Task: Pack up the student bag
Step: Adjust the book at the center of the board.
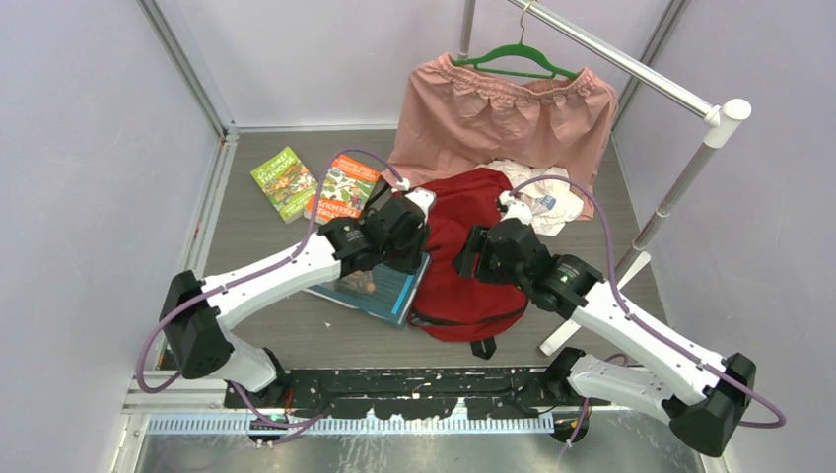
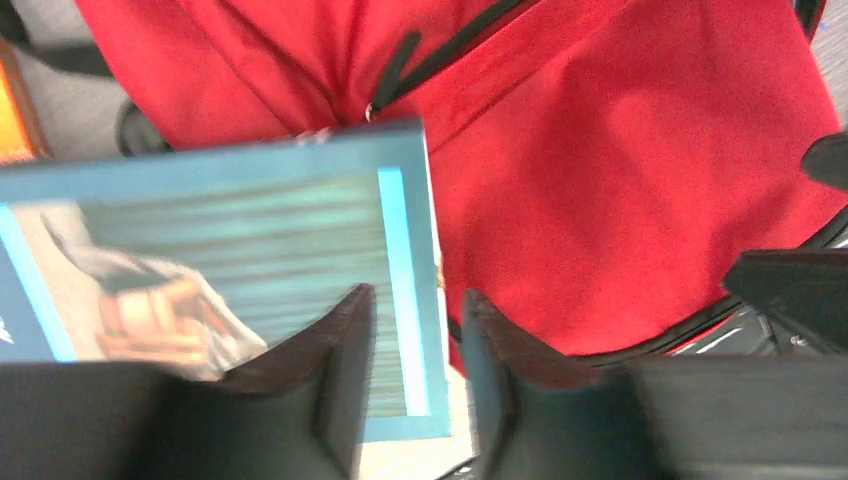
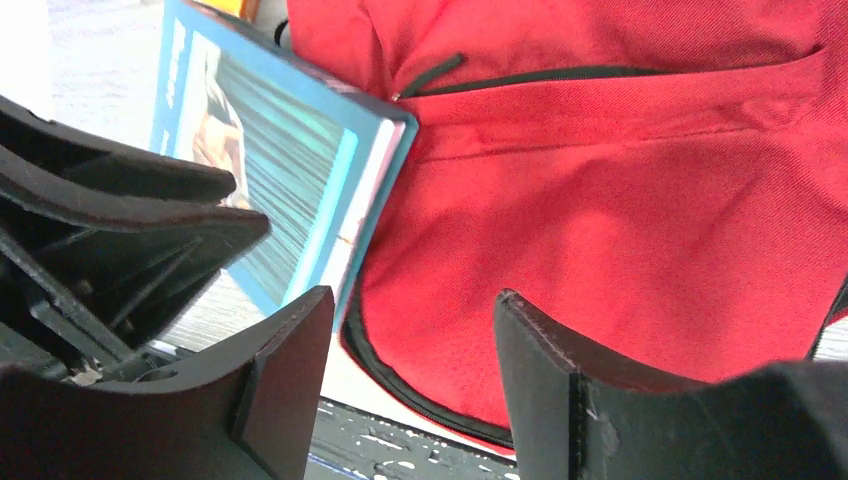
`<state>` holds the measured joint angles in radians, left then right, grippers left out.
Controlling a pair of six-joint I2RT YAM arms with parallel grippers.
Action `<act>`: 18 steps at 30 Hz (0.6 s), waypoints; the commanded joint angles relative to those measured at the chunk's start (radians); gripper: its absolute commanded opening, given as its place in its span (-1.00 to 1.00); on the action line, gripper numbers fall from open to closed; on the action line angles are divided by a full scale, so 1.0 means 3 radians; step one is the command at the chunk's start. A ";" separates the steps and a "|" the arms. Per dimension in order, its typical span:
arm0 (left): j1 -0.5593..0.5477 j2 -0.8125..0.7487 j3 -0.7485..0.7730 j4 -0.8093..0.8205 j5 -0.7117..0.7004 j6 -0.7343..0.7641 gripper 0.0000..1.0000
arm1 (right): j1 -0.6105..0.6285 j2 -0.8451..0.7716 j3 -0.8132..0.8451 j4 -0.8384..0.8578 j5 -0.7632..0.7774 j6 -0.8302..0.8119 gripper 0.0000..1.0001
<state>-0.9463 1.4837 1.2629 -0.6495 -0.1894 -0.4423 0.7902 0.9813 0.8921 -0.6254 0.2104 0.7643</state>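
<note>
The student bag (image 1: 463, 271), dark red with black zipper trim, lies flat in the middle of the table. It shows in part in the left wrist view (image 2: 620, 180) and the right wrist view (image 3: 620, 220). A blue book (image 1: 380, 288) rests against the bag's left side, near the zipper (image 2: 230, 230) (image 3: 290, 170). My left gripper (image 1: 404, 235) hovers over the book's right edge with its jaws a little apart (image 2: 415, 295); they hold nothing, and this view is blurred. My right gripper (image 1: 481, 251) stands open over the bag's lower edge (image 3: 412, 298), empty.
Two colourful books (image 1: 284, 182) (image 1: 343, 187) lie at the back left. A pale pink garment (image 1: 503, 108) hangs on a green hanger from the metal rail (image 1: 631, 64). A white printed cloth (image 1: 542, 192) lies behind the bag. The rack's post (image 1: 680, 187) stands at the right.
</note>
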 commanded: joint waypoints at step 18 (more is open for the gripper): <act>0.0782 -0.1278 -0.0436 -0.0378 -0.0268 -0.0403 0.66 | 0.0092 0.0510 -0.0466 0.1141 -0.0982 0.0541 0.59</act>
<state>-0.7895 1.1755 1.1995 -0.7300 -0.3264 -0.4831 0.7994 1.0679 0.7643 -0.4576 0.0418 0.8577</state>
